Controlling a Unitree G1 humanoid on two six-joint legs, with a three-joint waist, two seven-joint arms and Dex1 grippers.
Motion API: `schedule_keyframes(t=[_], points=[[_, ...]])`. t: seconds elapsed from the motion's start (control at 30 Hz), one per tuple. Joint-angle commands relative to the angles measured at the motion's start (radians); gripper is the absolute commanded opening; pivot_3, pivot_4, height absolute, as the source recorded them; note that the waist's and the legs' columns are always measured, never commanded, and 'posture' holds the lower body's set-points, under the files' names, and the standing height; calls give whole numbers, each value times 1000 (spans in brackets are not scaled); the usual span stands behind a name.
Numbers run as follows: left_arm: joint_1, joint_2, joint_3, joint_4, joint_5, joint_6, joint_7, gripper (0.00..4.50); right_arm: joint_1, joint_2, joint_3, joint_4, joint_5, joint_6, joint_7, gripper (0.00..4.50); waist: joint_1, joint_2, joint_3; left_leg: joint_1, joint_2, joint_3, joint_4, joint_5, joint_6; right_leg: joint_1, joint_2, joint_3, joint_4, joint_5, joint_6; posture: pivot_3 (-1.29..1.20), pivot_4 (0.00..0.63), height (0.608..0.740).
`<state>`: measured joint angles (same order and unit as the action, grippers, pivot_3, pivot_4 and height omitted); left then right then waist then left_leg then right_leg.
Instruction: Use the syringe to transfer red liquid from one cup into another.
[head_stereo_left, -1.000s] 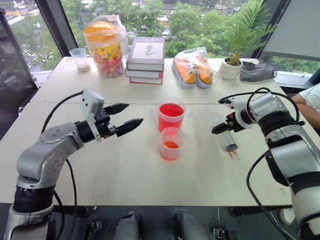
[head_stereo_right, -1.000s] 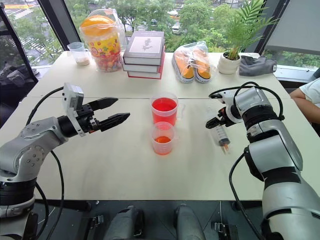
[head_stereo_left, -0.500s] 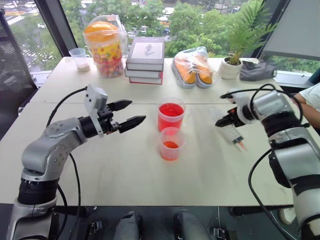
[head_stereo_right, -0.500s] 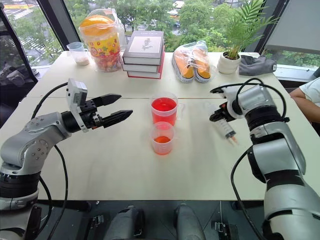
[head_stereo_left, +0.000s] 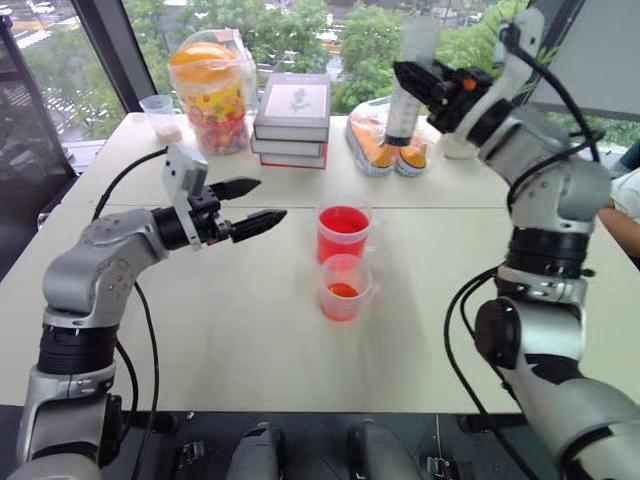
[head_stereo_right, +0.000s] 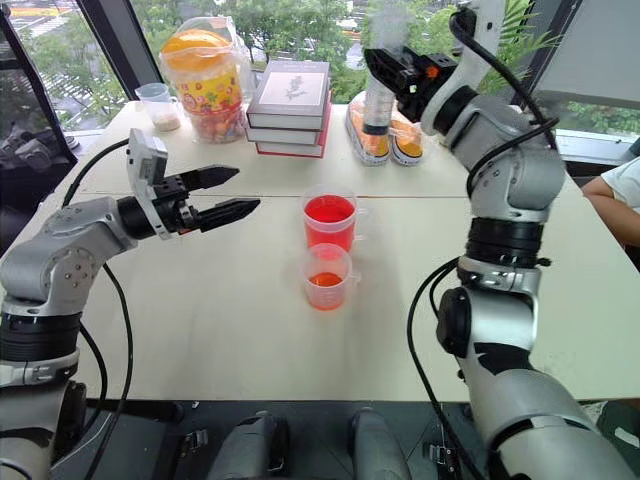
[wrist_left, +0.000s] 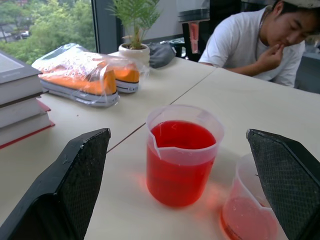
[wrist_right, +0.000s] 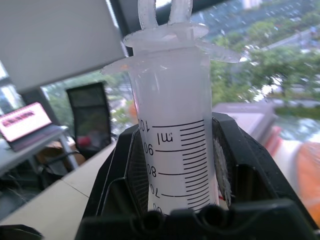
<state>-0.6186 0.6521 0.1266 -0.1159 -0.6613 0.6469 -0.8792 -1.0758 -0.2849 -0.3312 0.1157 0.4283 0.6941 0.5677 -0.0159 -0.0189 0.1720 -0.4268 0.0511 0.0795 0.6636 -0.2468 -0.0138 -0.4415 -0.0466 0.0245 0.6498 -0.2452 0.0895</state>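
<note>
The syringe (head_stereo_left: 404, 100) is held upright, high over the far half of the table, with my right gripper (head_stereo_left: 415, 85) shut on its clear barrel (wrist_right: 175, 150). Its plunger flange points up and its lower end hangs in front of the bagged shoes. Below and nearer me stands the larger cup (head_stereo_left: 343, 232), well filled with red liquid (wrist_left: 182, 136). Just in front of it is the smaller cup (head_stereo_left: 342, 287), holding a shallow red layer. My left gripper (head_stereo_left: 245, 205) hangs open, level, left of the larger cup and pointing at it, with nothing between its fingers (wrist_left: 65, 195).
Along the table's far edge stand a small cup with whitish contents (head_stereo_left: 160, 118), a candy jar (head_stereo_left: 208, 95), a stack of books (head_stereo_left: 292, 120), bagged orange shoes (head_stereo_right: 385, 135) and a potted plant (wrist_left: 135, 50). A person (wrist_left: 260, 40) sits at the table's right end.
My right arm swung up and to the left, lifting the syringe from just above the table to well above it and turning it upright. The left gripper rose slightly, still open.
</note>
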Motion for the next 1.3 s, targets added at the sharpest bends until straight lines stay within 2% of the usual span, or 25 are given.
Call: schedule_keyframes(t=[0.03,0.27,0.5,0.87,1.27,1.3], points=[[-44,4,-9,5,14,-19,-18,4500,70,59,25,-107,58,-86,-1,1377,0,0,0,0,0,0,0,0,0,0,0,0,0,0,0,0,150,740],[-146,-13,-48,75,43,-38,-59,4500,231,125,124,-103,28,-277,27,1377,-2,0,0,0,0,0,0,0,0,0,0,0,0,0,0,0,150,740],[-309,-91,-112,240,123,-110,-95,4500,373,145,239,-41,-70,-476,45,1377,-5,0,0,0,-1,0,1,0,0,1,0,0,0,0,0,0,150,740],[-498,-218,-156,490,209,-224,-182,4500,414,142,281,-23,-99,-527,20,1377,-2,0,0,0,0,-1,1,0,0,1,1,0,0,0,0,0,150,740],[-603,-310,-138,675,260,-307,-230,4500,421,134,313,-32,-112,-536,19,1377,-3,0,0,0,0,-1,1,0,0,1,1,0,0,0,0,0,150,740],[-611,-317,-135,689,262,-311,-231,4001,419,132,315,-31,-112,-537,20,1377,-2,0,0,0,0,-1,1,0,0,1,1,0,0,0,0,0,150,740]])
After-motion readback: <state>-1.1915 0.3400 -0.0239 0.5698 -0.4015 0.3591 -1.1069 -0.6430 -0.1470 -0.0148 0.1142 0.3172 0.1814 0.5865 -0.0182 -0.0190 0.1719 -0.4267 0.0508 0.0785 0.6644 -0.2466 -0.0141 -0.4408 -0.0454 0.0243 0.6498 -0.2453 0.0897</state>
